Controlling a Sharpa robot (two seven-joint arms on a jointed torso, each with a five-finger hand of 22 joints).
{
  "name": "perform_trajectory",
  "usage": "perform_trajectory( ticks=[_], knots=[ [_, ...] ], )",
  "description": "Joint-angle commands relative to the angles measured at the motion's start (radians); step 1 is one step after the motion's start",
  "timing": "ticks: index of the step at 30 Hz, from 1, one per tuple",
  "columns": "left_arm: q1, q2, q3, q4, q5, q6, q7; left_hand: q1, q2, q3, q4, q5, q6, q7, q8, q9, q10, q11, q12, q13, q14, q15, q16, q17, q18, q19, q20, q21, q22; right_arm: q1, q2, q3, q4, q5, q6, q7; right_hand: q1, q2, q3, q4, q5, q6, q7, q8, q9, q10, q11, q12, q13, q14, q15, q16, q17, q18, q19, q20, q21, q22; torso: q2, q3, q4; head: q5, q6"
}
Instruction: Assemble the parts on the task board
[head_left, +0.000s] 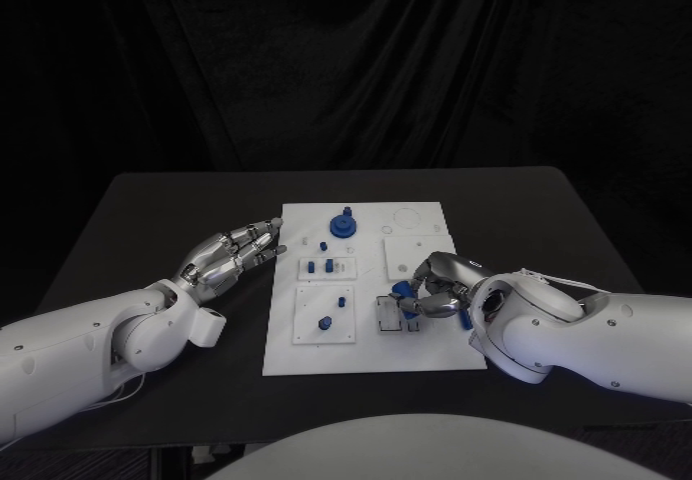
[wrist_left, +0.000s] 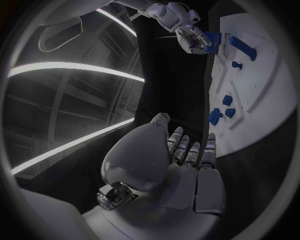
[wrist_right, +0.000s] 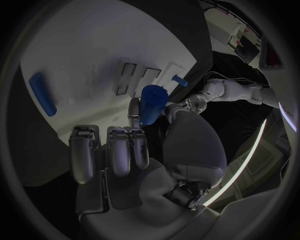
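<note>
**Right hand holding blue part over near-right of board**

Blue part is a short cylinder, pinched in the right hand between thumb and fingers. In the right wrist view its long axis runs out from the fingertips toward the task board, free end close to two slots. Head view shows the part as blue patches between the fingers, above the slotted block at the board's near-right; orientation there cannot be told. Right wrist view also shows a flat blue bar lying on the board, well apart. Left hand lies just left of the board, fingers extended together, holding nothing. A blue knob stands at the far middle.
</note>
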Motion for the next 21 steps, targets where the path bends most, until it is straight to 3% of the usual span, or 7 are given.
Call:
perform_trajectory(
  ticks=[1, 5, 8, 13, 14, 16, 21],
  knots=[
    [-0.001, 0.002, 0.001, 0.0, 0.005, 0.008, 0.012, 0.0, 0.001, 0.005, 0.002, 0.004, 0.004, 0.002, 0.006, 0.001, -0.001, 0.006, 0.005, 0.001, 0.002, 0.004, 0.002, 0.001, 0.01, 0.008, 0.0, 0.003, 0.001, -0.005, 0.012, 0.0, -0.011, 0.026, 0.008, -0.001, -0.012, 0.008, 0.018, -0.031, -0.036, 0.01, -0.008, -0.01, 0.003, 0.102, 0.001, 0.003, 0.263, 0.103, 0.0, 0.003, 0.263, -0.004, 0.082, -0.001, -0.006, 0.247, 0.001, 0.0001, 0.0018, 0.0, 0.0],
    [-0.001, 0.002, 0.001, -0.002, 0.005, 0.008, 0.012, 0.0, 0.001, 0.005, 0.002, 0.004, 0.004, 0.002, 0.006, 0.001, -0.001, 0.006, 0.005, 0.001, 0.002, 0.004, 0.002, 0.001, 0.01, 0.008, 0.0, 0.003, 0.001, -0.009, 0.025, 0.0, -0.022, 0.027, 0.009, 0.0, -0.025, 0.016, 0.005, -0.03, -0.073, 0.012, -0.006, -0.017, 0.007, 0.102, 0.003, 0.003, 0.263, 0.103, 0.001, 0.003, 0.263, -0.004, 0.081, 0.001, -0.008, 0.247, 0.0, 0.0, -0.0039, 0.007, 0.0],
    [-0.001, 0.003, 0.001, -0.003, 0.005, 0.009, 0.012, 0.001, 0.001, 0.006, 0.002, 0.005, 0.002, 0.002, 0.006, 0.001, -0.001, 0.006, 0.004, 0.001, 0.001, 0.004, 0.001, 0.001, 0.01, 0.008, 0.0, 0.003, 0.0, -0.01, 0.033, 0.0, -0.028, 0.027, 0.012, 0.0, -0.039, 0.021, -0.007, -0.029, -0.105, 0.013, -0.004, -0.024, 0.009, 0.102, 0.004, 0.003, 0.263, 0.103, 0.003, 0.003, 0.263, -0.004, 0.081, 0.003, -0.008, 0.247, 0.0, 0.0004, -0.0013, 0.004, 0.0],
    [-0.001, 0.007, 0.001, -0.006, 0.005, 0.012, 0.012, 0.001, 0.001, 0.007, 0.001, 0.006, 0.002, 0.002, 0.006, 0.001, -0.002, 0.006, 0.003, 0.001, 0.001, 0.004, 0.001, 0.001, 0.01, 0.008, 0.0, 0.003, -0.001, -0.011, 0.041, 0.0, -0.038, 0.025, 0.023, -0.005, -0.071, 0.027, -0.031, -0.027, -0.16, 0.015, -0.001, -0.035, 0.011, 0.102, 0.007, 0.003, 0.263, 0.103, 0.005, 0.003, 0.263, -0.003, 0.08, 0.005, -0.011, 0.246, 0.0, 0.0007, -0.0021, 0.004, 0.0],
    [-0.002, 0.007, 0.001, -0.007, 0.005, 0.012, 0.012, 0.001, 0.001, 0.007, 0.001, 0.006, 0.002, 0.002, 0.006, 0.001, -0.002, 0.006, 0.003, 0.001, 0.001, 0.004, 0.001, 0.001, 0.01, 0.008, 0.0, 0.003, -0.001, -0.011, 0.043, 0.0, -0.04, 0.024, 0.028, -0.007, -0.112, 0.047, -0.076, -0.03, -0.135, 0.012, 0.002, -0.044, 0.016, 0.102, 0.011, 0.003, 0.263, 0.103, 0.008, 0.003, 0.263, -0.002, 0.078, 0.009, -0.014, 0.245, 0.0, 0.0008, -0.0019, 0.004, 0.0],
    [-0.002, 0.007, 0.001, -0.007, 0.005, 0.013, 0.012, 0.001, 0.001, 0.007, 0.001, 0.006, 0.002, 0.002, 0.006, 0.001, -0.002, 0.006, 0.003, 0.001, 0.001, 0.004, 0.001, 0.001, 0.01, 0.008, 0.0, 0.003, -0.001, -0.011, 0.044, 0.0, -0.041, 0.022, 0.032, -0.008, -0.117, 0.049, -0.09, -0.03, -0.134, 0.01, 0.004, -0.046, 0.018, 0.102, 0.012, 0.003, 0.263, 0.103, 0.009, 0.003, 0.263, -0.002, 0.078, 0.008, -0.013, 0.245, 0.0, 0.0008, -0.0023, 0.005, 0.0],
    [-0.002, 0.008, 0.001, -0.01, 0.005, 0.014, 0.011, 0.001, 0.001, 0.007, 0.001, 0.006, 0.002, 0.002, 0.006, 0.001, -0.002, 0.006, 0.003, 0.001, 0.001, 0.004, 0.001, 0.001, 0.01, 0.008, 0.0, 0.003, -0.001, -0.011, 0.046, 0.0, -0.044, 0.021, 0.038, -0.008, -0.138, 0.064, -0.154, -0.029, -0.198, 0.012, 0.005, -0.054, 0.027, 0.102, 0.013, 0.003, 0.263, 0.103, 0.011, 0.003, 0.263, -0.002, 0.078, 0.01, -0.014, 0.245, 0.0, 0.001, -0.0027, 0.006, 0.0]
  ],
)
